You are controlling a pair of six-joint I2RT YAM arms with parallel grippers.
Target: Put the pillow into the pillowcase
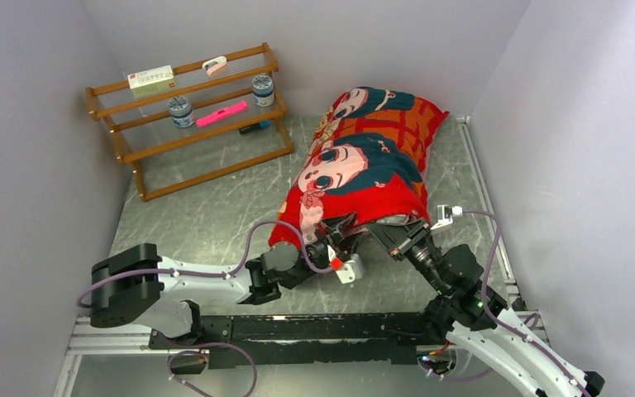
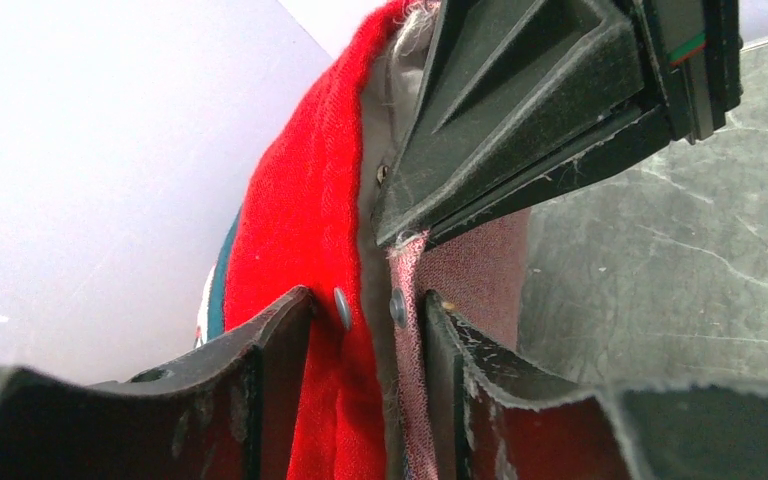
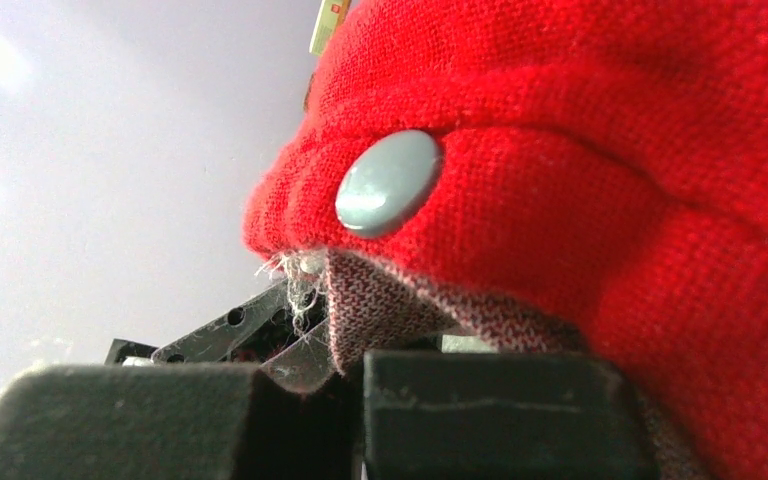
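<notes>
The red pillowcase (image 1: pixel 364 157) with teal-haired cartoon faces lies plump on the table, its mouth toward the arms. The pillow is inside it; only a pale grey strip (image 2: pixel 372 130) shows in the mouth. My left gripper (image 1: pixel 339 241) (image 2: pixel 365 300) straddles the mouth's edge, one finger against the red layer (image 2: pixel 300 200), the other against the pink reverse hem (image 2: pixel 410 380), with two grey snaps (image 2: pixel 341 308) apart between them. My right gripper (image 1: pixel 376 228) (image 3: pixel 360 365) is shut on a corner of the pink reverse, just under a grey snap (image 3: pixel 388 183).
A wooden rack (image 1: pixel 190 116) stands at the back left with two jars, a pink object and a small box. Grey walls close in on the left, back and right. A white rail (image 1: pixel 484 190) runs along the table's right edge.
</notes>
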